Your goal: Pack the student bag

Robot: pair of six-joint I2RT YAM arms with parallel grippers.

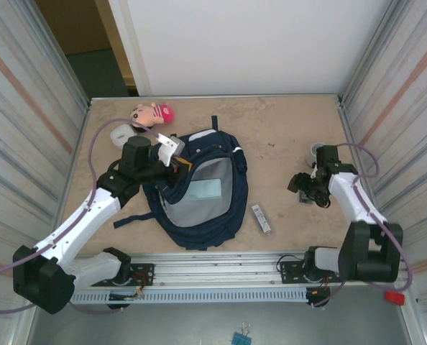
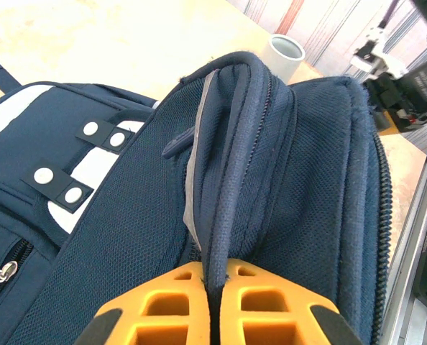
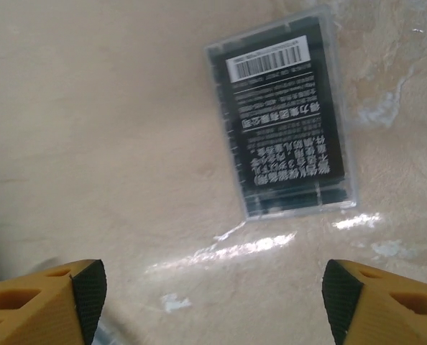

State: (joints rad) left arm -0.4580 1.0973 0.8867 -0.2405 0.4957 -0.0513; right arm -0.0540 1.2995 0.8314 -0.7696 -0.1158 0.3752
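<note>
1. Nearest me, the right hand stands wide, nothing between its fingers. It hangs over bare tabletop. A small clear case with a barcode label lies flat just beyond the fingertips, untouched.
2. I judge this case to be the next thing to go in. It lies skewed to the fingers, so I would move forward over it and turn the wrist until the pads face its long sides. Then I would come down square. It looks thin and slick, and a crooked or shallow pinch could flick it away.
3. The left hand is clamped tight on a fold of the student bag at the zip edge, holding that lip up.
4. From above, the bag lies flat on the tabletop between the arms, nearer the left one. A grey panel shows in its middle; I cannot tell whether that is the inside.
5. For a clean drop, I want the left hand to hold the lip high and steady so the mouth gapes. Pulling harder risks dragging the whole bag.
6. Farther off, a white cup stands just behind the right hand, so I would swing clear of it. A doll lies at the far edge, well apart.
</note>
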